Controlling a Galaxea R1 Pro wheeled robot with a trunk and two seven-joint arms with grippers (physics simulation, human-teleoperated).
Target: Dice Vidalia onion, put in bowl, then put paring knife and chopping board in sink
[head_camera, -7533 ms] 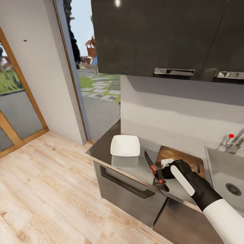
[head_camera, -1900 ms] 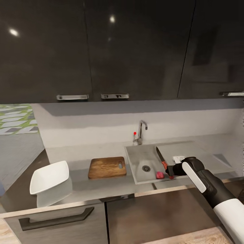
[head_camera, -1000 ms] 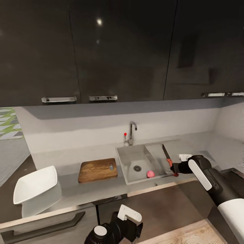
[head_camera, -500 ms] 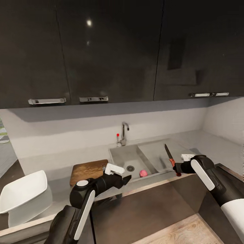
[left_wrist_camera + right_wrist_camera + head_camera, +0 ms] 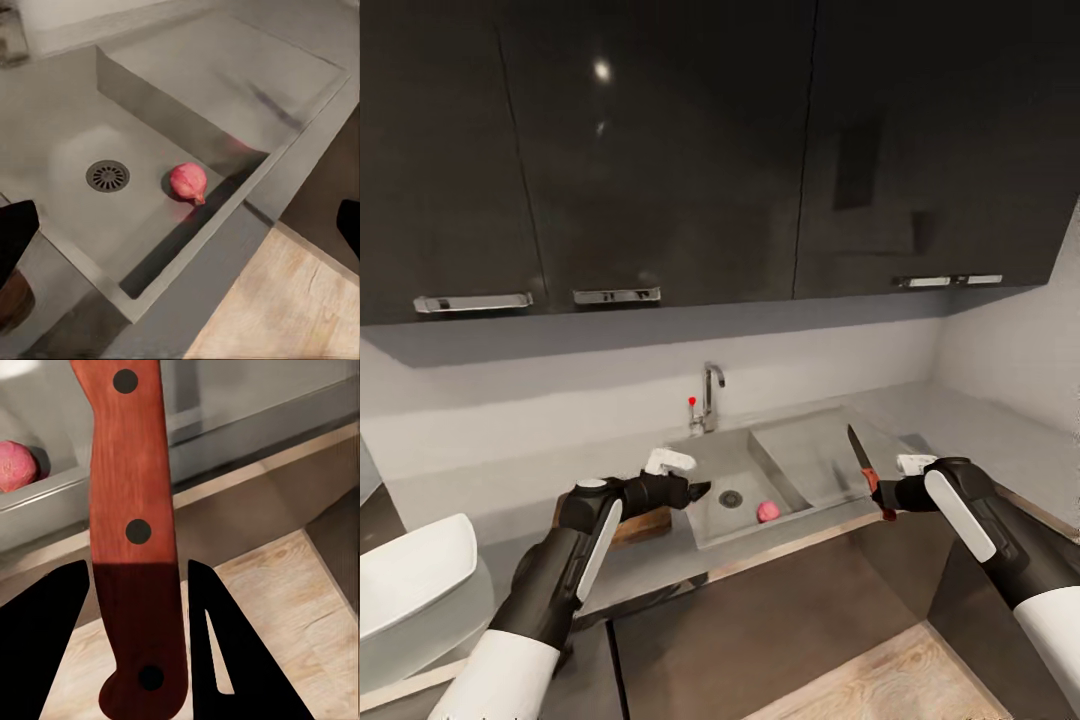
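The Vidalia onion (image 5: 767, 512), small and pink-red, lies on the floor of the grey sink (image 5: 710, 470) beside the drain; it also shows in the left wrist view as the onion (image 5: 187, 181). My left gripper (image 5: 696, 490) hovers open over the sink's near left rim, a short way from the onion. My right gripper (image 5: 882, 497) is shut on the paring knife (image 5: 857, 455), blade pointing up, above the counter edge right of the sink. The red-brown handle (image 5: 131, 532) sits between the black fingers (image 5: 45, 645). The chopping board (image 5: 638, 526) is mostly hidden under my left arm. The white bowl (image 5: 410, 575) stands at far left.
An angular chrome tap (image 5: 710, 393) with a red knob (image 5: 692, 401) rises behind the basin. The flat draining part (image 5: 810, 450) lies right of it. Black upper cabinets (image 5: 660, 150) hang overhead. The grey countertop (image 5: 480, 490) runs along the wall, wooden floor (image 5: 860, 680) below.
The head view has panned right, shifting bowl and board leftward. My left arm has risen into view and reached out over the sink. The right gripper still holds the knife upright.
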